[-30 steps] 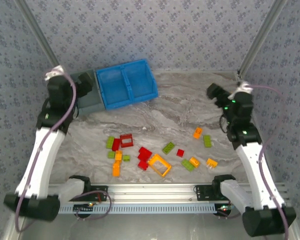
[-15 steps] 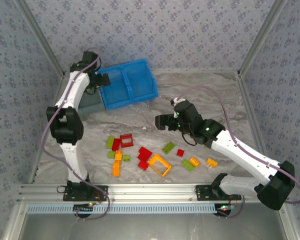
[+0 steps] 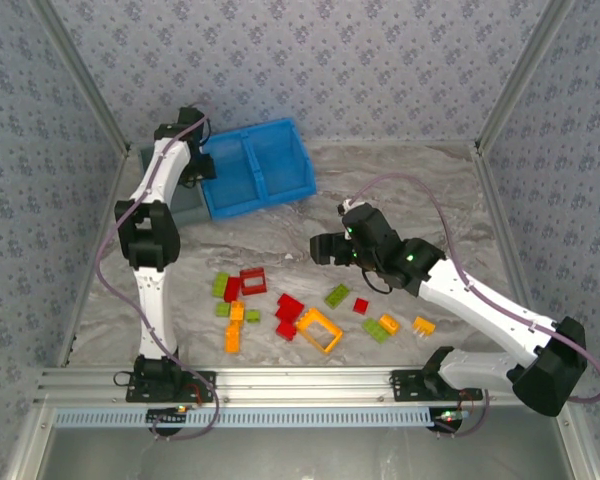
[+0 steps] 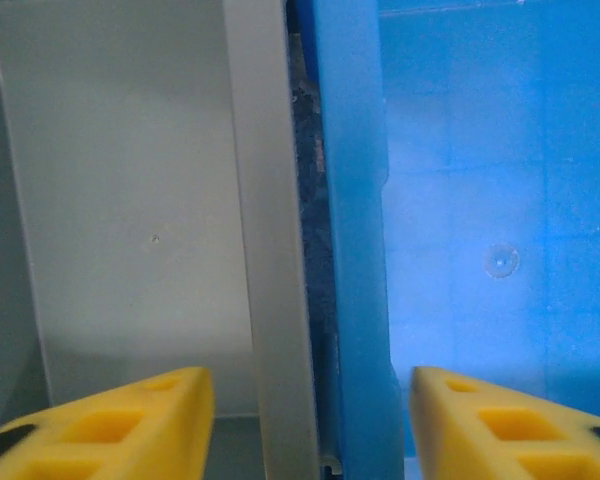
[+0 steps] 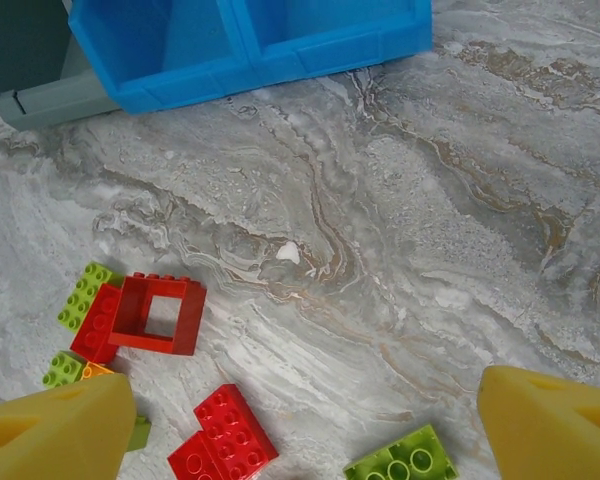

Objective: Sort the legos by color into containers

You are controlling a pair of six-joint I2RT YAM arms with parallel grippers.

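My left fingers (image 4: 130, 420) straddle the seam between the two bins, parted and gripping nothing. My right fingers (image 5: 50, 440) are spread wide above the legos (image 3: 290, 305), also holding nothing.
One left finger is over the gray bin (image 4: 130, 200) and the other is over the blue bin (image 4: 480, 200), with their side-by-side walls between them. Both bins sit at the far left of the tabletop (image 3: 400, 190), the gray one to the left of the blue. The red, orange and lime green legos lie loose toward the near edge, well apart from the bins. From my right wrist, a red hollow frame (image 5: 160, 312) touches a solid red brick on its left, and two more red bricks lie just nearer.
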